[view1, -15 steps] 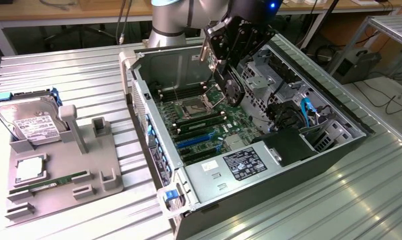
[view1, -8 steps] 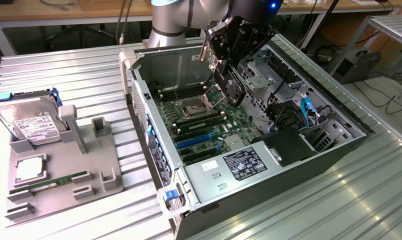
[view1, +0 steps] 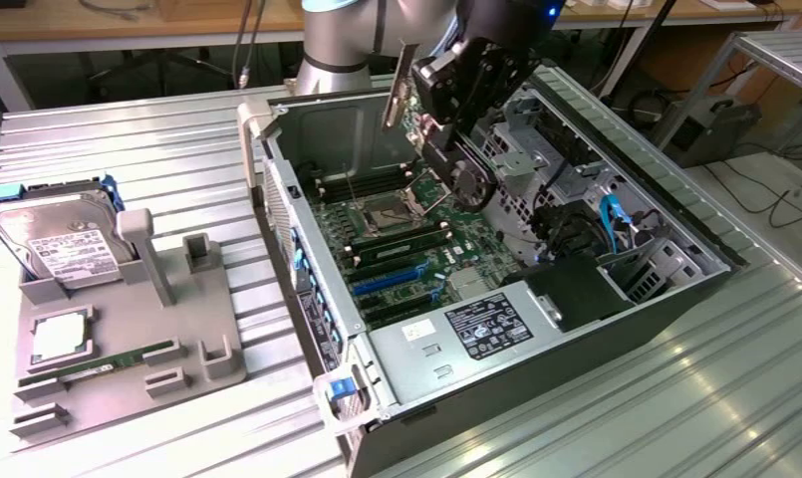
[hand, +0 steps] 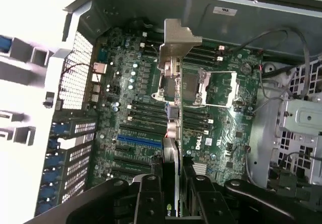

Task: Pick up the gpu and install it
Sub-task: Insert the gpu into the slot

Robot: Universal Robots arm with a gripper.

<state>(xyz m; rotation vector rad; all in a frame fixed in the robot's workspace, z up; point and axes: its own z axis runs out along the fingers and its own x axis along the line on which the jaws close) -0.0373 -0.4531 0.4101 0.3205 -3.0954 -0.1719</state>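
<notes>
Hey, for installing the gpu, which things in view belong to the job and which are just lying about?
Job: gpu, held in the gripper; open case; motherboard; blue slots.
Lying about: hard drive, RAM stick, grey tray.

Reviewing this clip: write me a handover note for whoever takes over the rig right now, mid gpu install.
Claw: shut on the gpu, which it holds edge-on with the metal bracket at the far end.
Gpu: in the air inside the open computer case, above the motherboard, touching no slot.
Done: gpu picked up and held over the board.
Left: gpu not yet seated; the blue expansion slots are bare.
</notes>
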